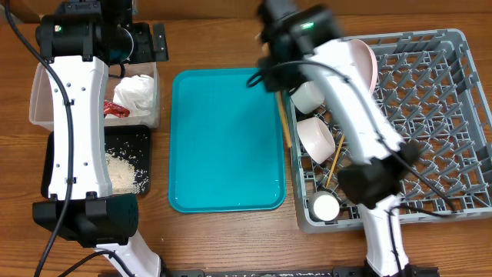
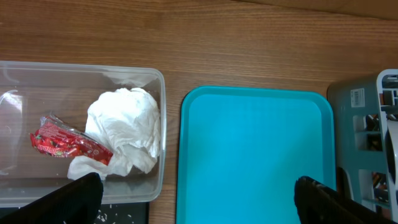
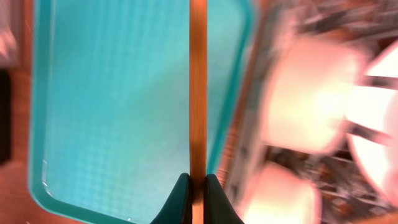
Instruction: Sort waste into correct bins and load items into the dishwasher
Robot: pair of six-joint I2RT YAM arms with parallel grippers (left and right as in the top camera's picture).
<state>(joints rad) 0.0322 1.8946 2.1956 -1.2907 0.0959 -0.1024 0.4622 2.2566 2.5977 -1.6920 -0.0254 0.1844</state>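
Right gripper [image 3: 197, 182] has its fingers pinched on one chopstick [image 3: 198, 93], which runs out lengthwise over the right side of the teal tray [image 1: 223, 138], close to the rack. Left gripper [image 2: 198, 186] has its fingers spread wide, holding nothing, above the gap between tub and teal tray. The clear tub [image 2: 163, 124], far left, holds the white napkin [image 2: 124, 127] and the red wrapper [image 2: 62, 142], which touch. The black tray [image 1: 142, 138], near left, holds loose rice [image 1: 123, 169]. The grey rack [image 1: 438, 115], right, holds two white bowls [image 1: 315, 135], a pink plate [image 1: 363, 61], a small cup [image 1: 324, 206] and a second chopstick [image 1: 334, 165], all along its left side.
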